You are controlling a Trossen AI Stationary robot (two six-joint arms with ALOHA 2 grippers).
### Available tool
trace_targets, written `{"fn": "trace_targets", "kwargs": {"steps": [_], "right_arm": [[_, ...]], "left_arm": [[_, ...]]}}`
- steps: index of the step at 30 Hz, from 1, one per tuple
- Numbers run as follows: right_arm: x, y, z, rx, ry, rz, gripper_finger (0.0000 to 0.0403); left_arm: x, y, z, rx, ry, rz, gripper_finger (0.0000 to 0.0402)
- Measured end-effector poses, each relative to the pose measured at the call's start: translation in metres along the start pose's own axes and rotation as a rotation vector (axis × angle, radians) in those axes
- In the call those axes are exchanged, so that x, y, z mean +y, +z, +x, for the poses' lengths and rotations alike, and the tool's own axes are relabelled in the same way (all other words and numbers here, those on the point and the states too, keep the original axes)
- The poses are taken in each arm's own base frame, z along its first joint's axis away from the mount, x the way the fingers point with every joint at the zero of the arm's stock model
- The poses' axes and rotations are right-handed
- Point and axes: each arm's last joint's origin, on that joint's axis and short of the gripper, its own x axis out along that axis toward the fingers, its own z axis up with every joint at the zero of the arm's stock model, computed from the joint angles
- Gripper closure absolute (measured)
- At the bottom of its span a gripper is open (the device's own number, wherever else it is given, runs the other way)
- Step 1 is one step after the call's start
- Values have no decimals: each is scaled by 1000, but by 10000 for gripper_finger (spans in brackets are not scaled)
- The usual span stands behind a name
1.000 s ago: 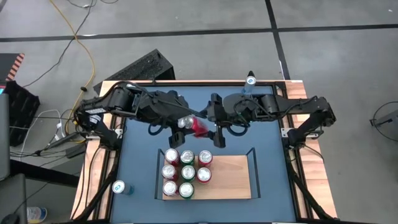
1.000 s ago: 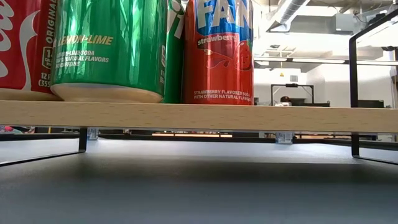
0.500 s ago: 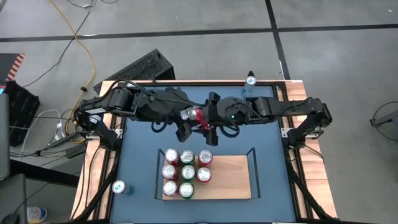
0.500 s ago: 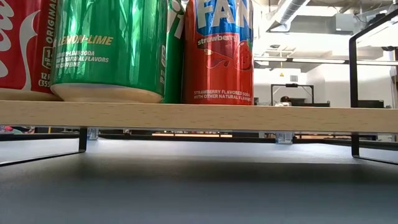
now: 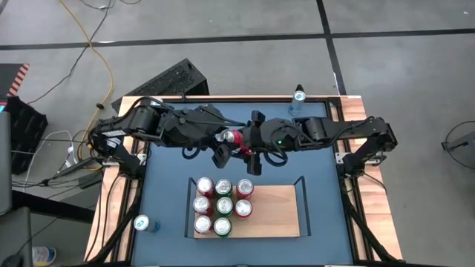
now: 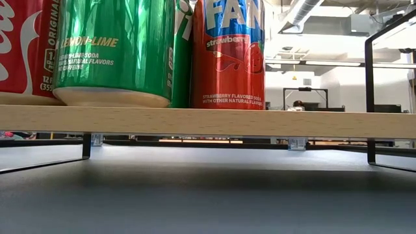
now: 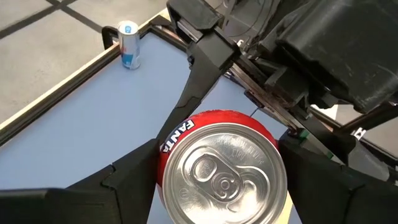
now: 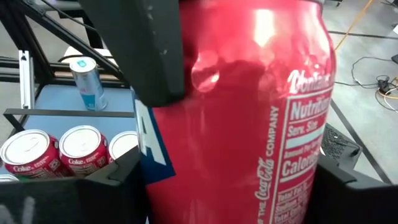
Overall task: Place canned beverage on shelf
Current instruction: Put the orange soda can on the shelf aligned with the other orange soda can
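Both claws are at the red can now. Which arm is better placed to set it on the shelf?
Probably right: the free half of the shelf lies on its side. Both the right claw and left claw flank the red can.

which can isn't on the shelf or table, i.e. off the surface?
The red Fanta can, held in the air between the left gripper and right gripper; the others stand on the shelf or table.

Both arms are matte black, built of chunky, angular housings joined by slimmer links. Thin black cables loop beside the joints. A small green light glows on the right arm (image 5: 279, 138). The left pincer (image 7: 217, 186) has broad, flat black fingers (image 7: 127, 180) with bevelled edges.
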Motion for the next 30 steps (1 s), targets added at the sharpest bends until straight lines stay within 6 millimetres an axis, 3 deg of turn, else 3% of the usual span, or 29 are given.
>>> {"fn": "trace_targets", "kwargs": {"steps": [11,17,22,30], "right_arm": [[6,2,-20,-11,32,8,114],[5,9,-58,-78,79,27,114],[4,13,-89,-128,170,50,115],[28,16,-125,-197,348,65,115]], "left_arm": [[-5,6,-5,7,-158,117,88],[-3,13,-30,-26,-270,208,82],[-3,11,-44,-74,-259,441,81],[-27,-1,-56,-147,-305,648,81]]}}
